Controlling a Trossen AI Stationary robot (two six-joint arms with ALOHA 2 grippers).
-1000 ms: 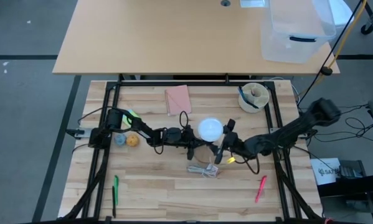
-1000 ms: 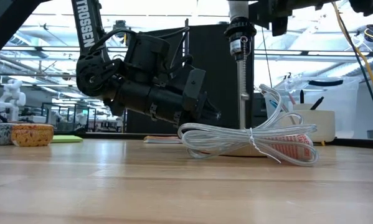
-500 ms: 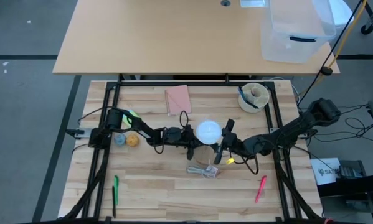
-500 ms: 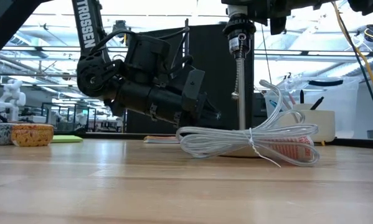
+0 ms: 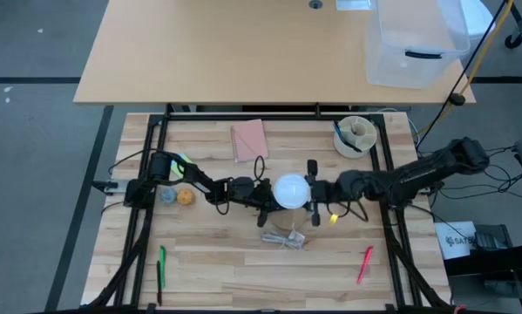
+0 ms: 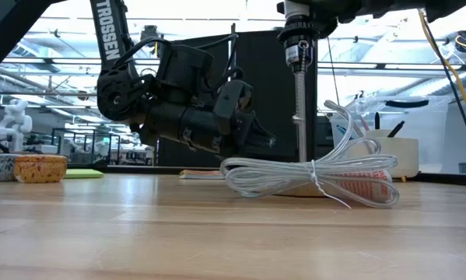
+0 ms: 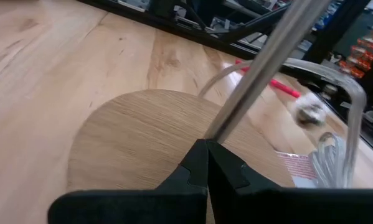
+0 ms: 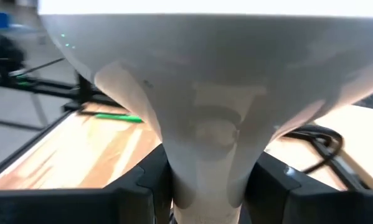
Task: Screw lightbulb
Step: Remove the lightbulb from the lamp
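The white lightbulb (image 5: 291, 190) stands dome up at the top of a small lamp, over its black socket (image 6: 298, 35), thin metal rod (image 6: 299, 117) and round wooden disc (image 7: 136, 130). My right gripper (image 5: 309, 192) reaches in level from the table's right and is shut on the bulb (image 8: 205, 62). My left gripper (image 5: 267, 194) comes from the left, low over the table. It is shut, with its tips (image 7: 205, 155) at the foot of the rod. In the low view the bulb's dome lies above the picture's top. My right gripper pinches the bulb's narrow neck (image 8: 205, 168), below the dome, between its two fingers (image 8: 142, 186). They come level from the table's right. The bulb stands upright, dome up. My left gripper's shut fingertips lie on the wooden disc (image 7: 174, 155), right against the rod's foot (image 7: 220, 127). They slant down from the table's left. Whether they pinch the rod cannot be told.
A bundled clear cable (image 5: 287, 237) lies just near of the lamp. There is a pink pad (image 5: 249, 139) and a cup of pens (image 5: 355, 135) at the far side. A grey and an orange speckled block lie at the left, and a green pen (image 5: 161, 266) and a red pen (image 5: 364, 263) near the front.
My right gripper has stayed about in place, turned level, and shut on the bulb's neck. The bulb has shifted a little toward the near edge. My left gripper has stayed in place, and its wrist has turned slightly.
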